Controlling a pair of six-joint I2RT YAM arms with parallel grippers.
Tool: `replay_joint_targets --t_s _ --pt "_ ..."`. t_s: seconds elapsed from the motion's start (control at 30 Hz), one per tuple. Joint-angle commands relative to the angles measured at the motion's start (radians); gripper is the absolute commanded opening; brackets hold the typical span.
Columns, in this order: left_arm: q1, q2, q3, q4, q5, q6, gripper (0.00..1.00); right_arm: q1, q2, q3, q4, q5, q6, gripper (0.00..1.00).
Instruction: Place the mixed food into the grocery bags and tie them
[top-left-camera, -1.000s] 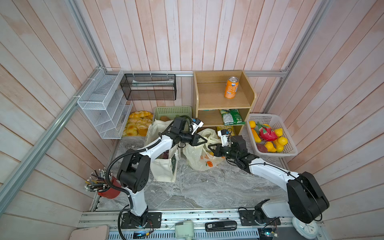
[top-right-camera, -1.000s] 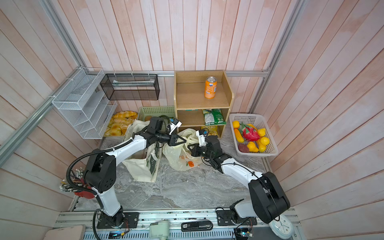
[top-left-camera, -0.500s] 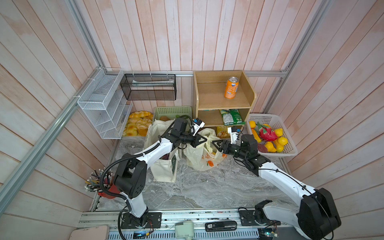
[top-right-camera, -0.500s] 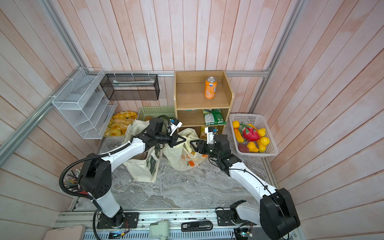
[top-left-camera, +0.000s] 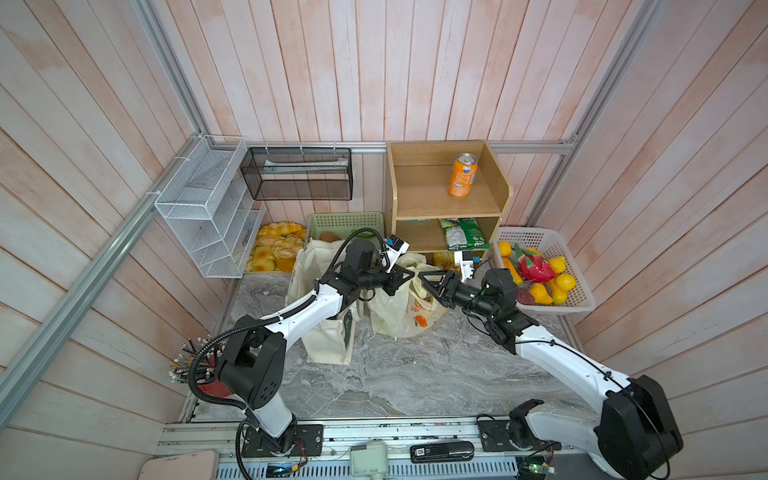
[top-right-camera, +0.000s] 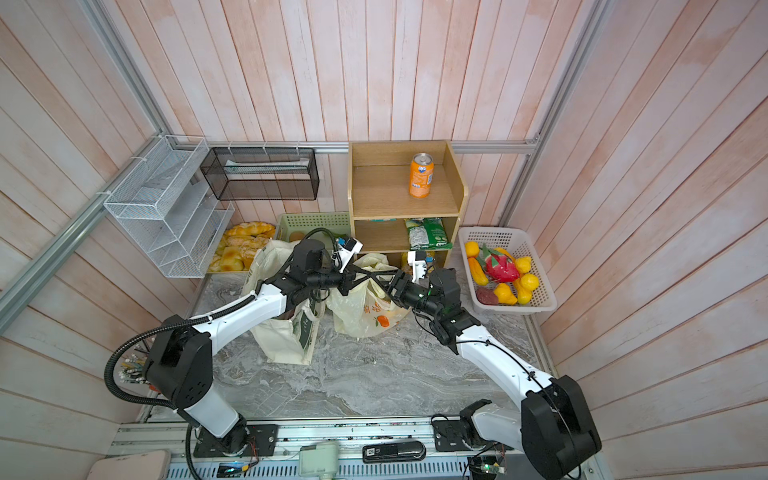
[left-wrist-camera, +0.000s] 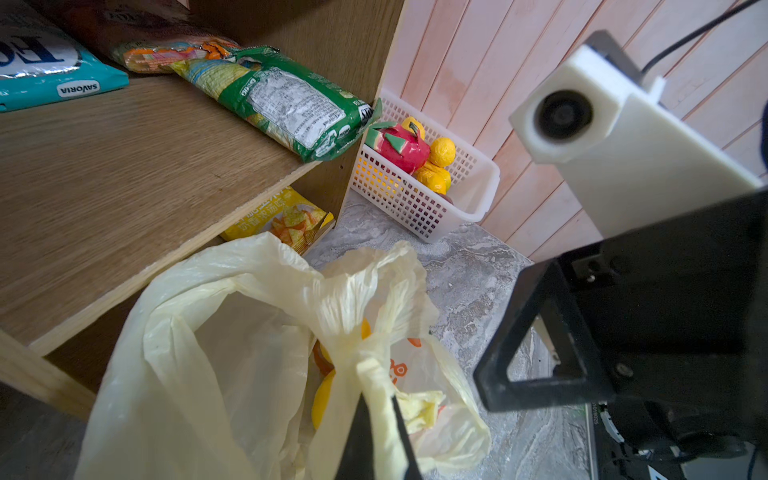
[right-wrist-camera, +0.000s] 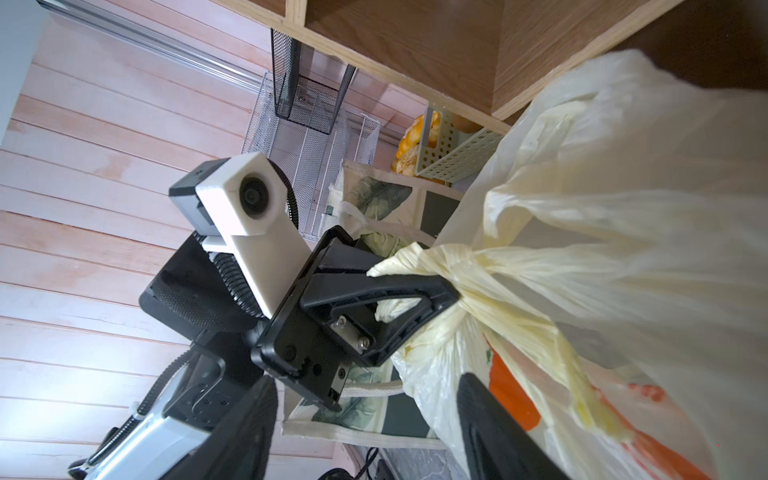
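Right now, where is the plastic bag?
In both top views the plastic bag sits mid-table, right of the tote, before the shelf; the left gripper pinches its handle.

White links (top-left-camera: 307, 309), black joints (top-left-camera: 253, 370), corrugated cables (right-wrist-camera: 235, 278), triangular black fingers (right-wrist-camera: 374, 291)

- Teal packet (left-wrist-camera: 54, 79) on wooden shelf (left-wrist-camera: 124, 166): white oval label reads "SAVORIA". Bigger white letters beside it cut by frame edge, unreadable.
- Green snack packet (left-wrist-camera: 286, 104): white panel of fine print, too small to read.
- Yellow packet (left-wrist-camera: 286, 216) under shelf: Chinese characters, illegible.
- Orange soda can (top-left-camera: 462, 175): blue logo, illegible.
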Motion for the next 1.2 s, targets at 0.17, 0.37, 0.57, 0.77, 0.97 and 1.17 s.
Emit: replay_joint_targets --t_s 0.17,0.37,0.57,0.77,0.97,1.17 --pt "-0.021 -0.044 -0.023 0.034 0.017 0.038 0.00 0.006 0.085 -0.008 0.151 0.014 0.109 0.70" --pt "-0.032 -0.058 -0.044 0.042 0.053 0.049 0.00 -0.004 0.136 0.011 0.196 0.021 0.131 0.69" --pt "-0.039 -0.057 -0.058 0.043 0.085 0.053 0.00 -0.015 0.171 0.019 0.249 0.020 0.157 0.65" --pt "-0.051 -0.039 -0.056 0.037 0.118 0.054 0.00 -0.017 0.213 0.033 0.335 -0.009 0.184 0.45" --pt "-0.062 -0.028 -0.060 0.042 0.116 0.045 0.00 -0.028 0.240 0.009 0.462 -0.062 0.201 0.00" --pt "-0.057 -0.106 -0.160 0.136 0.058 -0.001 0.40 -0.097 0.222 -0.059 0.583 -0.165 0.101 0.00"
